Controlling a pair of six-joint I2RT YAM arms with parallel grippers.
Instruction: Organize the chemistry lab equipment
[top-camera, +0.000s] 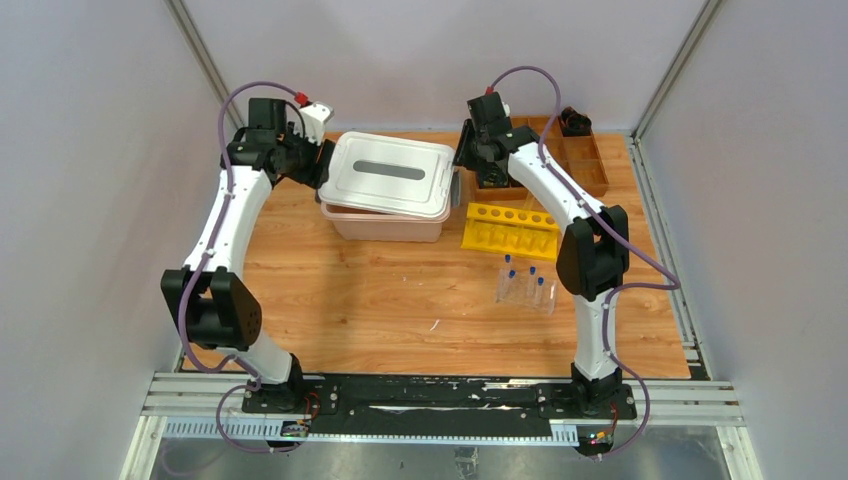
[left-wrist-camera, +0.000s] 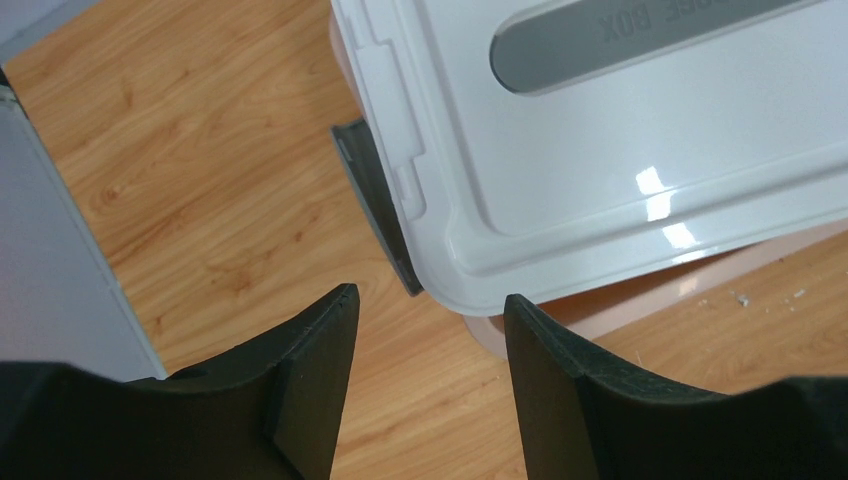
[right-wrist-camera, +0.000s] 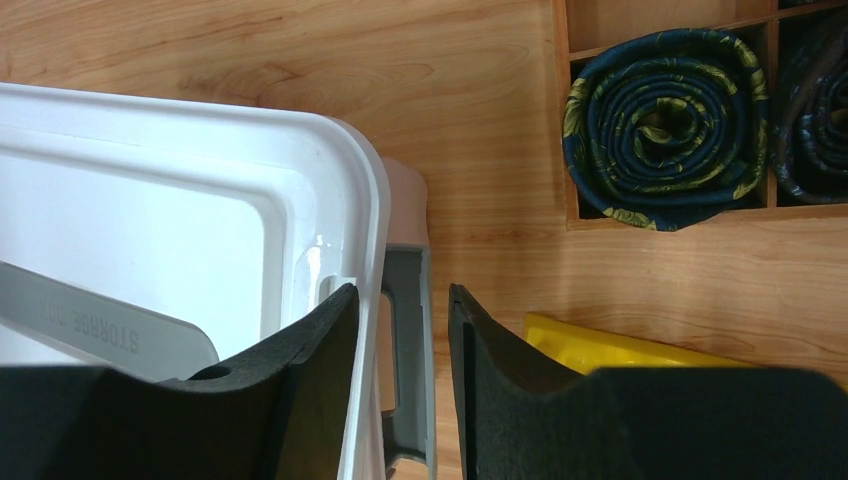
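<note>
Small clear tubes with blue caps (top-camera: 532, 271) stand in a clear tube rack (top-camera: 525, 290) at mid right of the table, far from both grippers. My left gripper (top-camera: 322, 162) (left-wrist-camera: 430, 302) is open at the left end of the white storage box lid (top-camera: 385, 172) (left-wrist-camera: 600, 150). Only bare table lies between its fingers, just short of the lid's corner and grey latch (left-wrist-camera: 375, 200). My right gripper (top-camera: 462, 162) (right-wrist-camera: 402, 295) is open at the box's right end. It straddles the lid's rim (right-wrist-camera: 360, 230) and a grey latch (right-wrist-camera: 405, 330). Funnel, jar and triangle are out of view.
The lid sits askew on a pinkish tub (top-camera: 385, 228) (left-wrist-camera: 620, 305). A yellow tube rack (top-camera: 510, 230) (right-wrist-camera: 600, 350) lies right of the box. A wooden divided tray (top-camera: 585, 160) (right-wrist-camera: 560, 110) at the back right holds dark rolled bundles (right-wrist-camera: 665, 110).
</note>
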